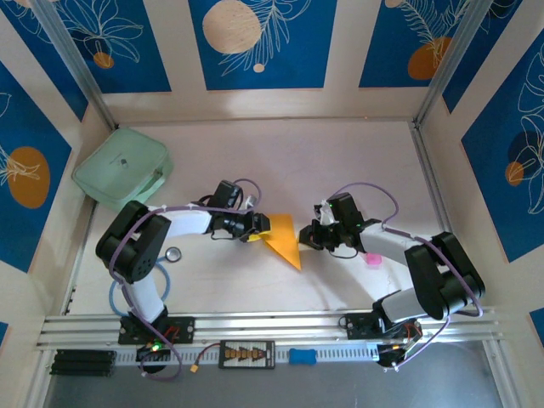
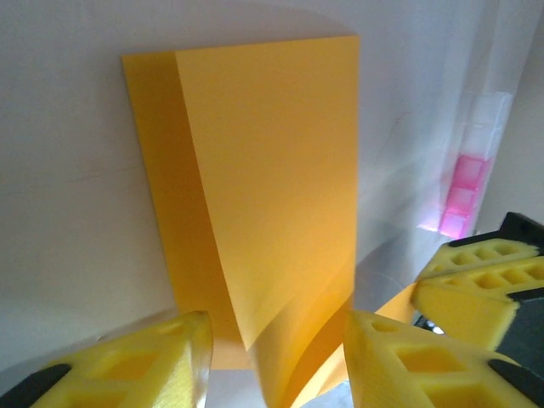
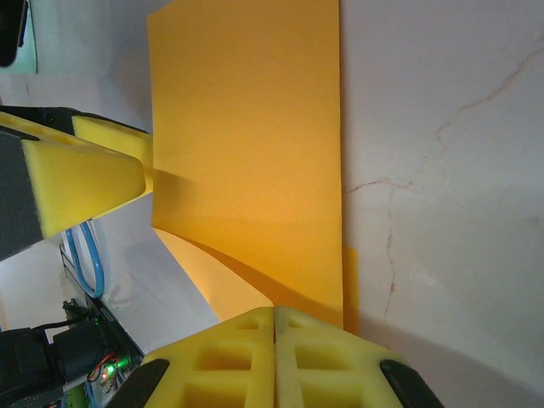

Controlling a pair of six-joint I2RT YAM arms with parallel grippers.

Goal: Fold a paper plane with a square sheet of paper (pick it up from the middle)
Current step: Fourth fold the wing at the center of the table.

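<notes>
The square sheet of paper (image 1: 282,239) is orange-yellow and partly folded, lying mid-table between both grippers. In the left wrist view one layer of the paper (image 2: 272,170) curls up off the table and runs between my left gripper's (image 2: 276,365) spread yellow fingers (image 2: 144,365), which stand clear of it on both sides. My left gripper (image 1: 257,225) is at the sheet's left edge. My right gripper (image 1: 304,238) is at its right edge. Its pads (image 3: 246,357) are pressed together at the edge of the lifted layer of paper (image 3: 246,153).
A mint-green case (image 1: 123,167) sits at the back left. A small pink object (image 1: 371,258) lies under the right arm and shows as the pink block (image 2: 466,191) beyond the sheet. A round disc (image 1: 173,253) and a blue cable (image 1: 115,297) lie by the left base.
</notes>
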